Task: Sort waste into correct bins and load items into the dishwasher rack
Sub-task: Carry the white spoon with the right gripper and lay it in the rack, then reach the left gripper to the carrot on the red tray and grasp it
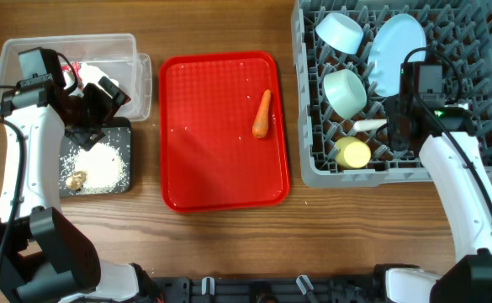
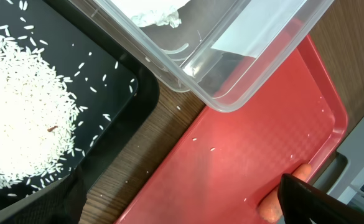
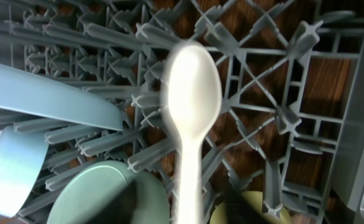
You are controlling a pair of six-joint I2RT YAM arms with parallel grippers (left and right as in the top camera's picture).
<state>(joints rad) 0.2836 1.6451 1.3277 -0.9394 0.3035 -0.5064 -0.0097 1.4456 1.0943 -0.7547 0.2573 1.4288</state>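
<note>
Loading looks nearly finished overhead: plate (image 1: 397,50), bowls (image 1: 345,91) and yellow cup (image 1: 352,153) sit in the dishwasher rack (image 1: 481,50). The right gripper (image 1: 394,126) hangs toward its 6 o'clock beside the white spoon (image 1: 370,124). The carrot (image 1: 262,114) lies unsorted at 2 o'clock on the red tray (image 1: 195,168).

Left wrist: the left gripper (image 2: 175,186) stands wide apart and empty above the black tray (image 2: 126,93) and clear tub (image 2: 231,93). Its next reach, I judge, is the carrot.

Right wrist: the fingers are opening by the spoon's handle, though it is blurred.

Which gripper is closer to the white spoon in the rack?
Right. The right gripper hangs just beside the white spoon in the dishwasher rack; the left gripper is far off, by the black tray.
</note>
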